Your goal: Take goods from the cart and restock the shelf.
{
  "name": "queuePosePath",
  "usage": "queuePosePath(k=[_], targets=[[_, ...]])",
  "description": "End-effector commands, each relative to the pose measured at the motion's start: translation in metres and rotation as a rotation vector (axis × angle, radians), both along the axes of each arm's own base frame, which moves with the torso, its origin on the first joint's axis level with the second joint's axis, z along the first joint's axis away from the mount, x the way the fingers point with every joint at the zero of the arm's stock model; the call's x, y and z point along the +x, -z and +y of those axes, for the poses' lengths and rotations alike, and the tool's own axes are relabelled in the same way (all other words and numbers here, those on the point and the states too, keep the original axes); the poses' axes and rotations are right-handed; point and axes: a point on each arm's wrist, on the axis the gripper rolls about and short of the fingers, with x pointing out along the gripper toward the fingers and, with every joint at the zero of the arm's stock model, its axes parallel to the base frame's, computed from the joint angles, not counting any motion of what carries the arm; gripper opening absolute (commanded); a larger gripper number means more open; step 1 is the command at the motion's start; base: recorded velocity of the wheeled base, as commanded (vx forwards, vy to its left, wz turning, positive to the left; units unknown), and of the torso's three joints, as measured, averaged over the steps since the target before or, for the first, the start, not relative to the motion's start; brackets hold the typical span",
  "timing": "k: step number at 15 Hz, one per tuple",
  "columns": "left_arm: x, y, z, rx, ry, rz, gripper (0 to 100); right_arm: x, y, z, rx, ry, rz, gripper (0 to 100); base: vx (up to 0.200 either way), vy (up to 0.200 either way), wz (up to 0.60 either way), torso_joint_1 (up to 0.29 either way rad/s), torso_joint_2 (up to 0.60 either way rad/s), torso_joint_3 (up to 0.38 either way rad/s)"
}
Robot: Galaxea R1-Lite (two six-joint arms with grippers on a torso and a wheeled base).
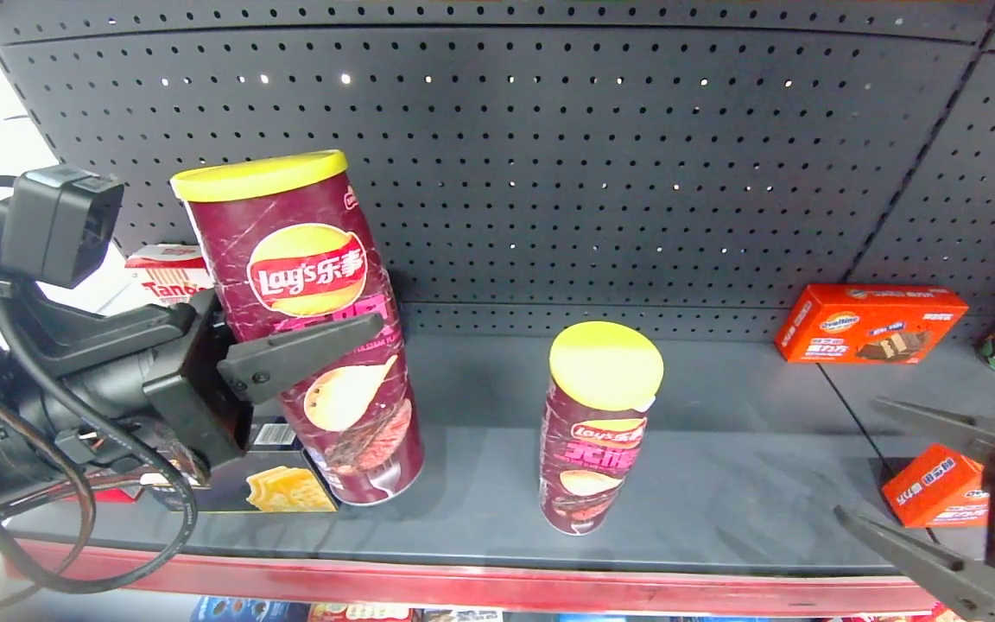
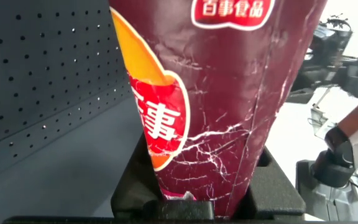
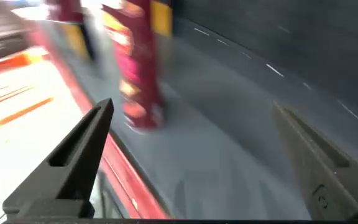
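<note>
While two maroon cylindrical chip cans with yellow plastic lids are on view, just one is gripped. The left gripper point(image 1: 351, 333) is clamped around the middle of the first can point(image 1: 299, 285), which leans tilted over the dark grey metal shelf point(image 1: 722, 484). The second can point(image 1: 597, 432) stands upright on the shelf, between the two grippers and apart from each. The right gripper point(image 1: 862, 460) hangs with fingers spread wide, holding nothing. There are two orange cardboard boxes: one point(image 1: 934, 492) just behind those fingers, the other point(image 1: 869, 324) farther back.
</note>
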Motion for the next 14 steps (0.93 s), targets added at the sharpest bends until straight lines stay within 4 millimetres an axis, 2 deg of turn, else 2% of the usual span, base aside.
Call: queuePosePath(k=[1, 4, 6, 8, 10, 14], targets=[[-0.004, -0.003, 0.001, -0.003, -0.002, -0.013, 0, -0.066, 0.009, -0.027, 0.107, 0.343, -0.006, 100, 0.0, 0.0, 0.0, 0.0, 0.0, 0.0], [-0.005, -0.005, 0.001, -0.004, 0.001, -0.025, 0, -0.1, 0.033, -0.033, 0.172, 0.584, 0.087, 100, 0.0, 0.0, 0.0, 0.0, 0.0, 0.0], [-0.006, -0.003, -0.001, 0.008, 0.007, -0.04, 0, -0.118, 0.052, -0.034, 0.18, 0.667, 0.117, 100, 0.0, 0.0, 0.0, 0.0, 0.0, 0.0], [-0.008, -0.006, 0.0, 0.006, 0.005, -0.054, 0, -0.134, 0.085, -0.034, 0.171, 0.762, 0.145, 100, 0.0, 0.0, 0.0, 0.0, 0.0, 0.0], [-0.011, -0.007, 0.001, 0.004, 0.005, -0.058, 0, -0.133, 0.089, -0.038, 0.164, 0.957, 0.156, 100, 0.0, 0.0, 0.0, 0.0, 0.0, 0.0], [-0.029, 0.002, 0.006, 0.01, 0.009, -0.038, 0, -0.134, 0.09, -0.039, 0.151, 0.974, 0.153, 100, 0.0, 0.0, 0.0, 0.0, 0.0, 0.0]])
